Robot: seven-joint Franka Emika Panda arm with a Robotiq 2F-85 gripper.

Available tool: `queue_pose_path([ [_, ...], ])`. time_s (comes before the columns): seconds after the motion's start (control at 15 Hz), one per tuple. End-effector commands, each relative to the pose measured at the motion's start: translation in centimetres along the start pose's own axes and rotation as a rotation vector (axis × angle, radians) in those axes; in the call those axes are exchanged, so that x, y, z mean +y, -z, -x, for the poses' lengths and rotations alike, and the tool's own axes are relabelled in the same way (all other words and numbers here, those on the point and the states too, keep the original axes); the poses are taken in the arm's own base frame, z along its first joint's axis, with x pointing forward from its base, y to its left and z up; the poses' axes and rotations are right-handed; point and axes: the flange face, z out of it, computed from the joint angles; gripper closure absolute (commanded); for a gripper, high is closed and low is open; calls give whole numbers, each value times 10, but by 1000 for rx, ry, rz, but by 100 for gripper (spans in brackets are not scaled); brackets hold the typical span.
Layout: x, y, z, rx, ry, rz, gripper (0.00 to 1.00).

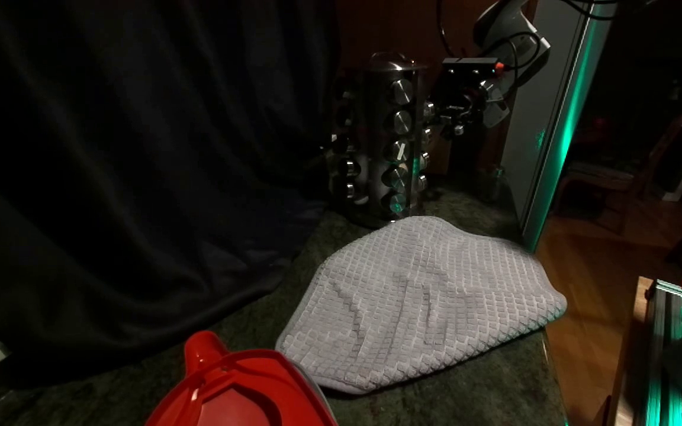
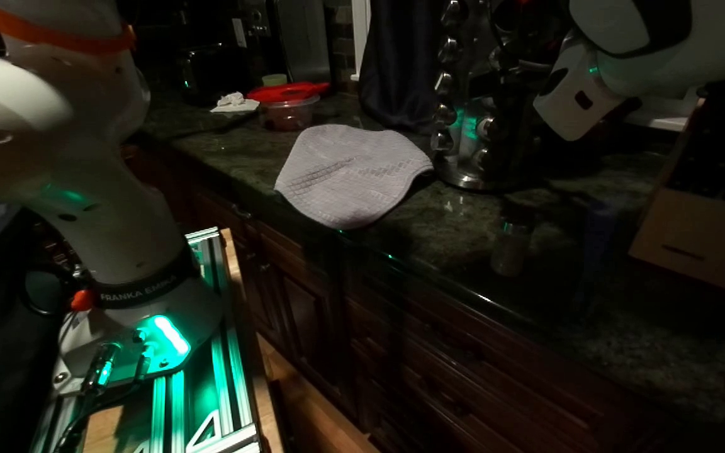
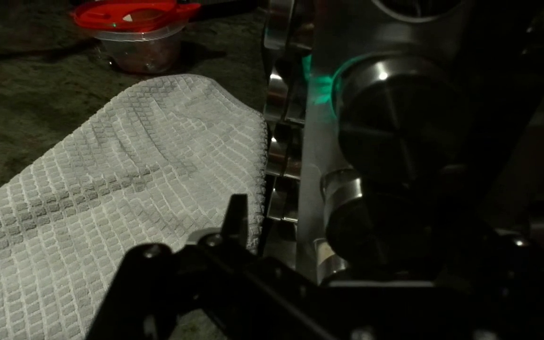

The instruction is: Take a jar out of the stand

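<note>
The stand [image 1: 373, 133], a dark upright tower with tiers of jars under round silver caps, rises at the back of the counter in both exterior views. My gripper [image 1: 440, 115] is level with its upper tiers, close by the right side in that exterior view. Up close in the wrist view, a capped jar [image 3: 395, 118] faces me, with another jar [image 3: 371, 222] below it. My gripper [image 3: 376, 224] is open; its left finger [image 3: 236, 215] shows against the cloth, while the right one is lost in darkness. I see nothing held. Contact with the stand cannot be made out.
A grey cloth [image 1: 424, 302] lies on the counter before the stand. A red-lidded container [image 2: 287, 110] sits farther along. A small glass shaker [image 2: 512, 248] and a knife block [image 2: 693, 233] stand on the opposite side. A dark curtain [image 1: 140, 177] hangs behind.
</note>
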Motion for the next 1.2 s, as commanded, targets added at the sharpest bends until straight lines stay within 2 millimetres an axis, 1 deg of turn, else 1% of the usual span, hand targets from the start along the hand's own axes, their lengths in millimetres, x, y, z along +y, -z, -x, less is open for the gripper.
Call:
queue_pose_path([
  [0.0, -7, -4, 1, -34, -18, 6, 0],
  [0.47, -10, -12, 0, -48, -24, -2, 0],
  [0.8, -12, -10, -2, -63, -34, -17, 0],
  [1.13, -16, -7, 1, -48, -17, -28, 0],
])
